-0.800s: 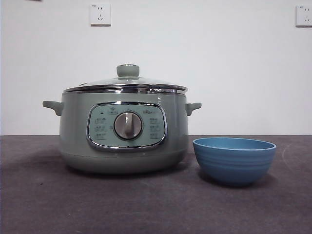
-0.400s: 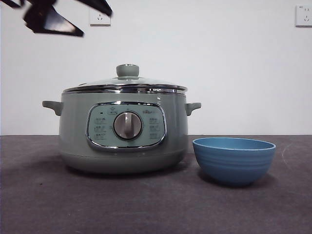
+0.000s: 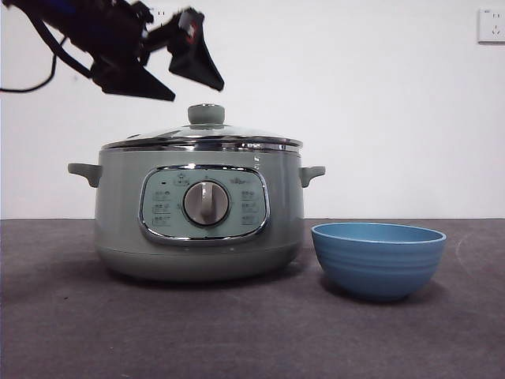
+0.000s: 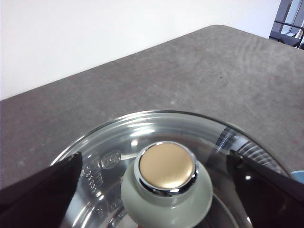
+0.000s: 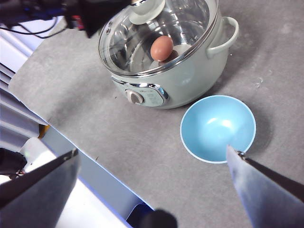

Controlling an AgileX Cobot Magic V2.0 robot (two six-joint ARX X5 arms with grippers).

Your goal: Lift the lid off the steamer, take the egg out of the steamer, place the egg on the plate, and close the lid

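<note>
The left gripper [image 3: 183, 88], jaws spread wide, hovers above the lid [image 3: 203, 134]; gripping its knob [image 4: 166, 183] off-centre could tip the glass (right gripper [image 5: 152, 175] also released).

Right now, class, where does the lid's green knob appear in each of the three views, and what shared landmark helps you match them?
Front view: the knob tops the lid, centre-left, below the open left gripper.
Left wrist view: it sits low in the middle, between that gripper's jaws.
Right wrist view: cut by the top edge, left of the egg.
Shared landmark: the lid's chrome rim.
</note>
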